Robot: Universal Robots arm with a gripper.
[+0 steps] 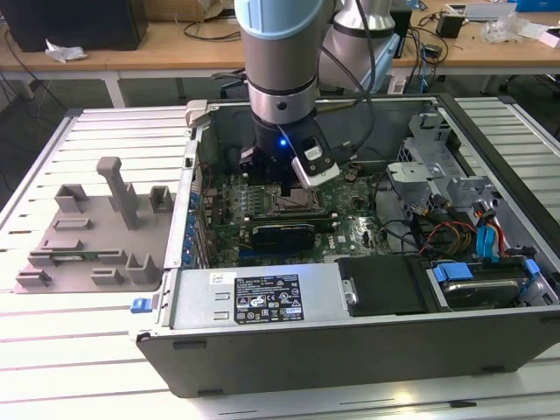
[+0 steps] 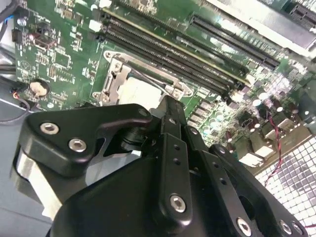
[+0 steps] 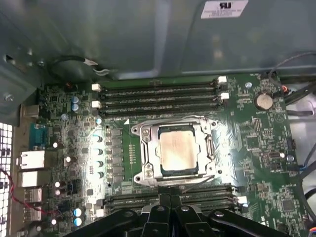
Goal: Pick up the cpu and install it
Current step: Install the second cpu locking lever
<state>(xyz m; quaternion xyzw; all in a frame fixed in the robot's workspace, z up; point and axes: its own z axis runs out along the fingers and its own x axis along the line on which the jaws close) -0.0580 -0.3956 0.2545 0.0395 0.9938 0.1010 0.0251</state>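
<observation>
CPU seated in socket, pincer just above it.

Cpu [image 3: 176, 149] lies flat inside the socket frame [image 3: 144, 148] on the motherboard [image 3: 256, 143], w/ its silvery top facing up; it's square, so no long axis to align. Pincer [image 3: 169, 201] hangs inside the computer case [image 1: 350, 350], fingers pressed together & holding nothing. In first wrist view the chip sits just beyond the fingertips, apart from them, not touching. Grey tray [image 1: 87, 236] on tabletop [image 1: 52, 350], well apart.
</observation>
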